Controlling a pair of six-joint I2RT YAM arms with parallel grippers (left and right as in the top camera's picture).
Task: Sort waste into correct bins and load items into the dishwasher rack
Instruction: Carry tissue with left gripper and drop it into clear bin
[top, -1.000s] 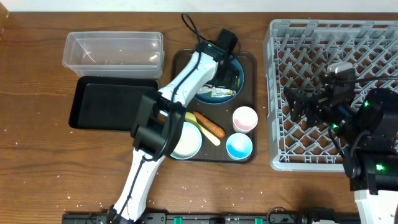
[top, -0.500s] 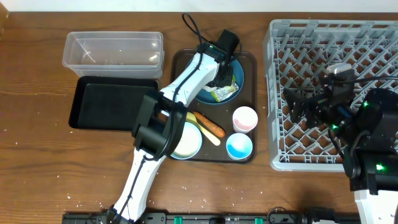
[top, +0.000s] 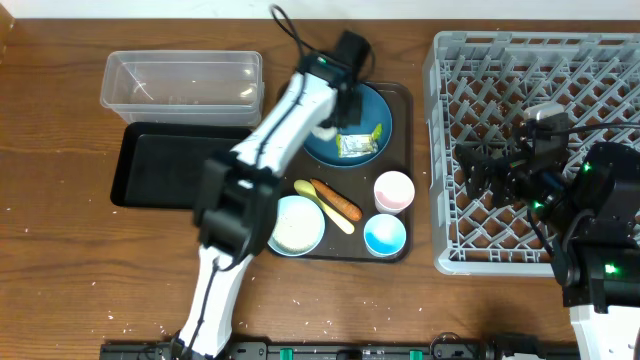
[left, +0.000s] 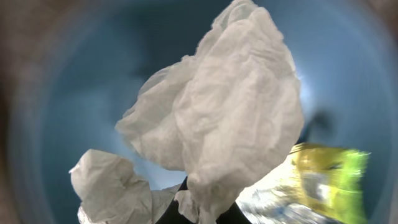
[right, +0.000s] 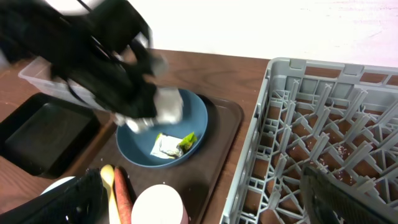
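The brown worktop (top: 60, 250) holds everything. The grey rack (top: 535, 150) is the biggest thing, and the edge of the overhead view cuts off its right side. The right arm hangs over it and hides some pegs. The right pincer (top: 472, 168) is spread wide with nothing in it; the right wrist view shows only its two dark tips at the bottom corners.

Next to the rack is the brown tray (top: 400, 92). To the left of that tray sit the clear tub (top: 182, 55) and the black tray (top: 170, 165).

The blue plate (top: 378, 112) lies at the back of the brown tray. From above, the left arm covers the plate's left part. The right wrist view shows more of the plate, but there the left arm is a dark blur.

The left pincer (top: 335, 118) is clenched on a white crumpled paper (left: 230, 106) over the plate. In the left wrist view the paper fills the middle and hides part of the fingers. The yellow-green wrapper (top: 358, 143) lies on the plate, just beside the paper. It is blurry in the wrist view and clearer from above.
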